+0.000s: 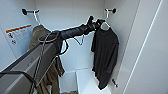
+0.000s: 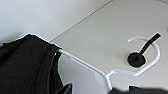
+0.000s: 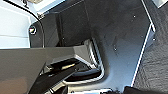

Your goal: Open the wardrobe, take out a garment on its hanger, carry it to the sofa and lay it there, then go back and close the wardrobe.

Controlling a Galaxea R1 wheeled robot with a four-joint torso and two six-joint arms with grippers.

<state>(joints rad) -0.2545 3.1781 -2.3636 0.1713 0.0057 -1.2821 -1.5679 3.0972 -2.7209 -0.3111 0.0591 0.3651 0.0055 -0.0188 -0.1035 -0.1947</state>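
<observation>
The wardrobe (image 1: 75, 15) stands open, its white inside in front of me. The garment (image 1: 105, 55), a black T-shirt, hangs on the white hanger (image 1: 106, 24) from the black hook (image 1: 111, 10) at the upper right. My left arm reaches in from the left, and my left gripper (image 1: 100, 23) is at the hanger's neck. In the left wrist view, two dark fingertips (image 2: 66, 88) show at the bottom right edge, to one side of the hanger (image 2: 82, 62), whose curved top still rests on the hook (image 2: 140, 56). The shirt's shoulder (image 2: 25, 67) lies close beside them.
An olive-brown jacket (image 1: 40, 32) hangs from the left hook (image 1: 27, 11), behind my arm. A warning label (image 1: 18, 33) is on the left wall. A white step (image 1: 87, 80) sits at the wardrobe's bottom. The open right door (image 1: 152, 50) stands close. The right wrist view shows dark floor (image 3: 120, 37).
</observation>
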